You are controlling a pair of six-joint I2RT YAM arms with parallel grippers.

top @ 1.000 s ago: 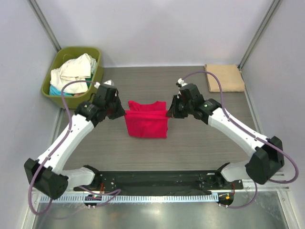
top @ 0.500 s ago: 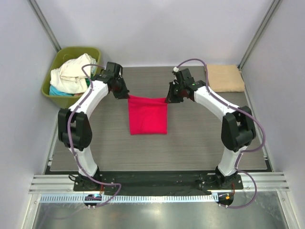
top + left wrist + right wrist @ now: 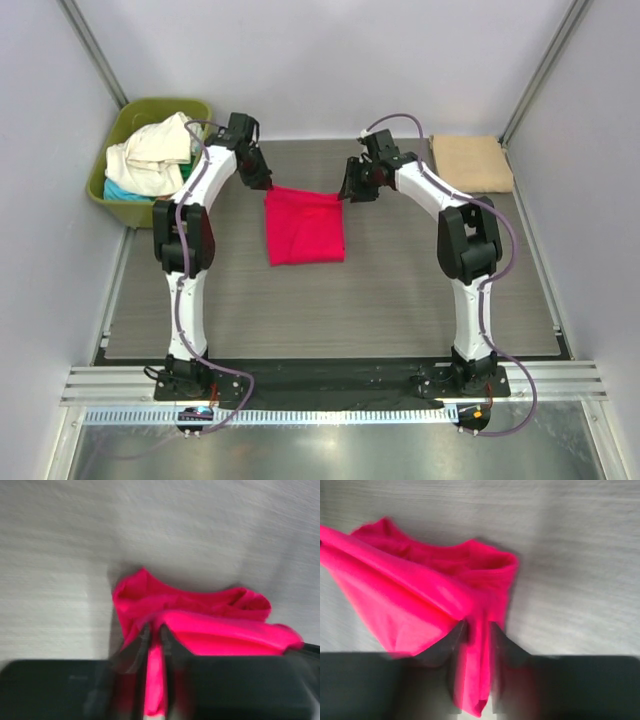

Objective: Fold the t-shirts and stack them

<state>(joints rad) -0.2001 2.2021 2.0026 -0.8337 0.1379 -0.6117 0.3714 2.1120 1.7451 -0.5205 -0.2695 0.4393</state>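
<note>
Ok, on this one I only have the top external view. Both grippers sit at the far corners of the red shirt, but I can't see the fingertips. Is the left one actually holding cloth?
Observer: Yes. The left wrist view shows the left gripper with its jaws nearly together and a strip of the red t-shirt pinched between them.
Operator: And the right?
Observer: Red cloth also runs between the jaws of the right gripper, with a wider gap. That picture is too blurred to tell whether they clamp it.
Operator: Does the cloth beyond the fingers lie flat?
Observer: No. In the left wrist view it is bunched into rumpled folds on the table.
</note>
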